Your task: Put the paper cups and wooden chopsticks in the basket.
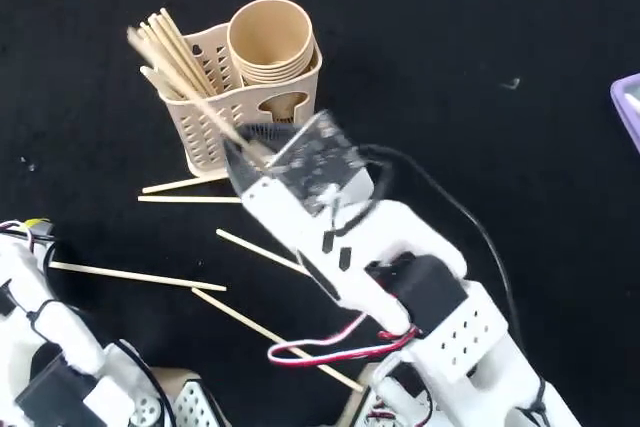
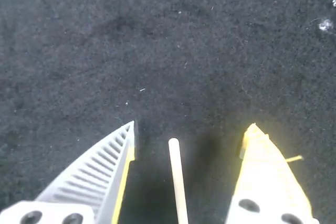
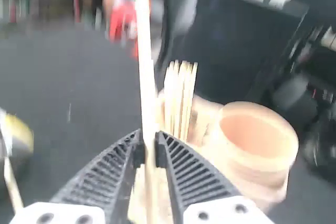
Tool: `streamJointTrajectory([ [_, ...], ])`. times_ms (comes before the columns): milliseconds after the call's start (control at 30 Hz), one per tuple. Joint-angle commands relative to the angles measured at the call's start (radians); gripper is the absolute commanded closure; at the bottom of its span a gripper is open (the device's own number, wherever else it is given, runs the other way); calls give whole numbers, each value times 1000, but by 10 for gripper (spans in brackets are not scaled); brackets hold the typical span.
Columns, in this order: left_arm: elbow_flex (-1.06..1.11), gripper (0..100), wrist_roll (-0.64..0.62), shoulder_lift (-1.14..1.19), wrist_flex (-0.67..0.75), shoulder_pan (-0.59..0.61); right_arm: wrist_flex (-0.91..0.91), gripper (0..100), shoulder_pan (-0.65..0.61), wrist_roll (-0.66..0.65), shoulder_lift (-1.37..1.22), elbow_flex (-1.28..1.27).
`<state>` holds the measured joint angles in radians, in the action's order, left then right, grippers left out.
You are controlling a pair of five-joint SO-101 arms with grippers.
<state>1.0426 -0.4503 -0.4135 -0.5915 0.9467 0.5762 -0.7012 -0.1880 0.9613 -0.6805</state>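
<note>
Status at this frame: we had the right hand (image 3: 148,136) clamped on one wooden chopstick (image 3: 143,51), pinched between both fingers, with the stick running straight out past the fingertips. The basket (image 1: 205,137) sat just ahead of that hand. The held stick leaned across its chopstick compartment, tip up near the tops of the bundle (image 1: 172,42) standing in there. We couldn't tell whether any of it was inside the compartment yet, and it wasn't released, so we didn't count it. The paper cups (image 1: 270,37) were nested in one stack in the other compartment, ahead of the hand and off to one side of the held stick. We saw no cup loose on the table (image 1: 480,67), so we'd call the cup half done. The chopstick half wasn't: we counted five loose sticks (image 1: 137,276) flat on the table, two just beside the right hand at the foot of the basket and three farther back, behind it alongside the arm. The left hand (image 2: 191,127) was open and low over the table, with one loose chopstick (image 2: 177,182) lying between its fingers, touching neither as far as we could see. Our read: past halfway, one stick mid-delivery, one lined up for pickup, the rest waiting.
</note>
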Motion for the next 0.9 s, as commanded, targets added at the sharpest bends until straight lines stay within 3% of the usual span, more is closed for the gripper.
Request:
streamJointTrajectory([
  [0,-21,679,-5,-34,12,-16,-247,988,21,109,-10,68],
  [333,-21,679,-5,-34,12,-28,-672,988,21,135,-421,326],
  [633,-21,679,-5,-34,12,-30,-694,988,94,140,-803,622],
  [867,-21,679,-3,-34,12,-45,-694,987,112,141,-983,676],
])
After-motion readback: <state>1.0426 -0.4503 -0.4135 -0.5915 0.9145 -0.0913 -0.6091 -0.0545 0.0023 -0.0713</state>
